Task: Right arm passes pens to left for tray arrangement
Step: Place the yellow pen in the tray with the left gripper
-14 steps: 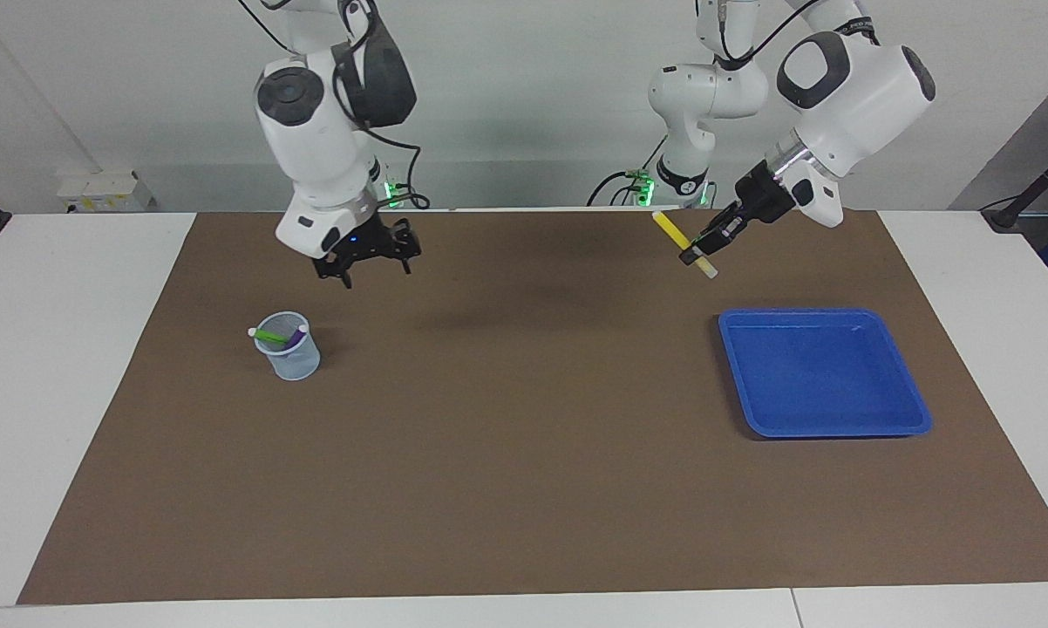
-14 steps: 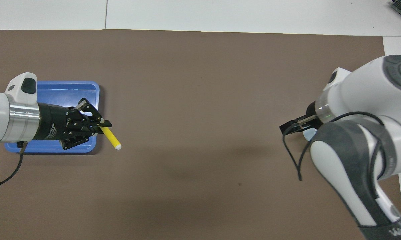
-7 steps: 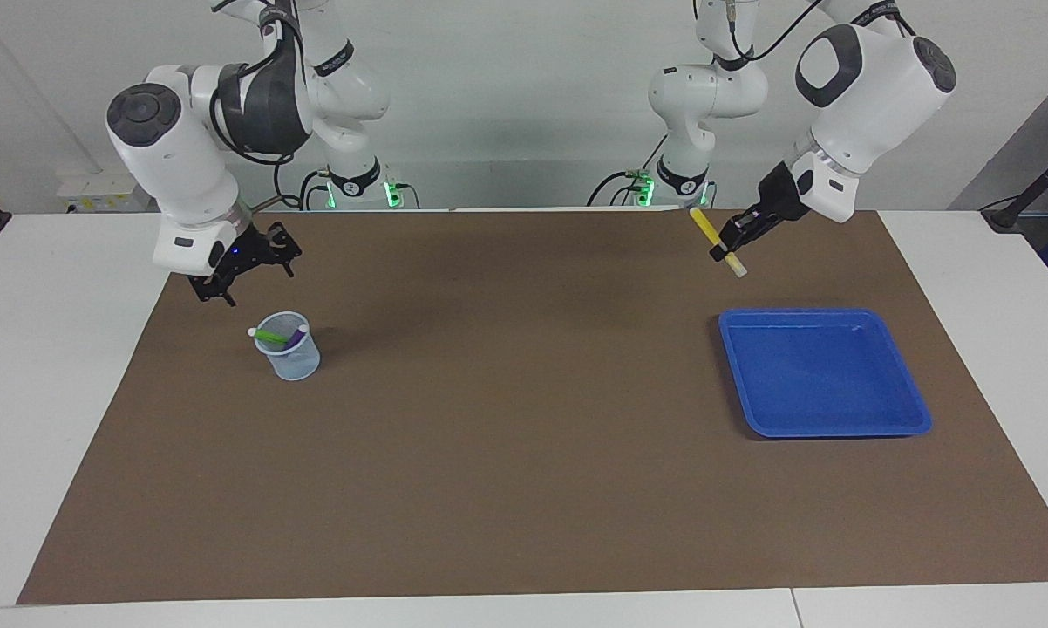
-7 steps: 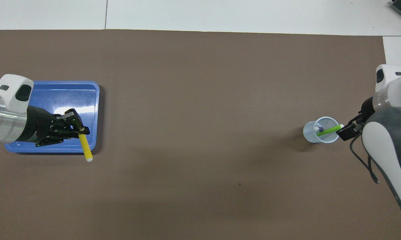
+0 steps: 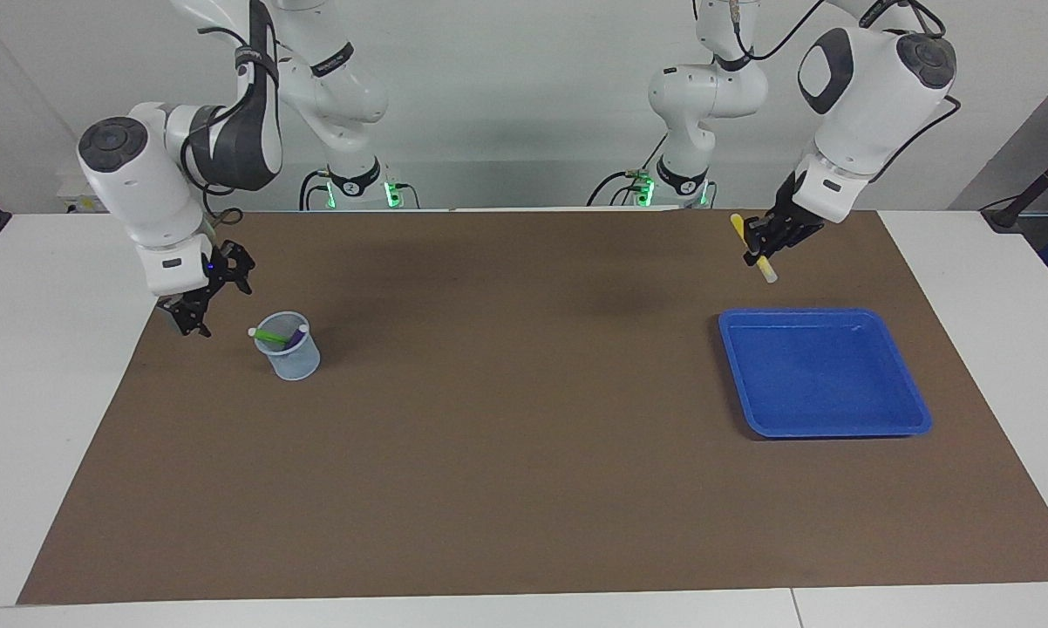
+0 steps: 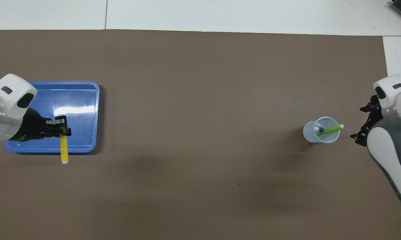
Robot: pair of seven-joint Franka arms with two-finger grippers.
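- Left gripper up in the air, fingers pinched tight on the yellow pen, gripping it about mid-shaft.
- Yellow pen hangs tilted, pale tip lowest, upper end poking out above the fingers. In the overhead view the pen juts out from the left gripper across the tray's rim nearest the robots, tip over the brown mat.
- Facing view puts the pen well clear of the tray; nothing touches. The tray lies flat on the mat at the left arm's end of the table, nothing lying in it.
- Left arm comes down steeply from its base, wrist bent toward the tray's end.
- Right gripper in the air at the right arm's end, fingers spread wide, nothing between them. Small blue light showing on its body.
- Right gripper sits over the mat's edge, just beside the cup but not over it and not touching it.
- Cup, pale blue and translucent, stands upright on the mat.
- Green pen and purple pen both stand in the cup, leaning. The green pen slants across the mouth with its pale tip out over the rim toward the right gripper; the purple pen shows only its top end inside the rim.
- Right arm folded low, elbow up.
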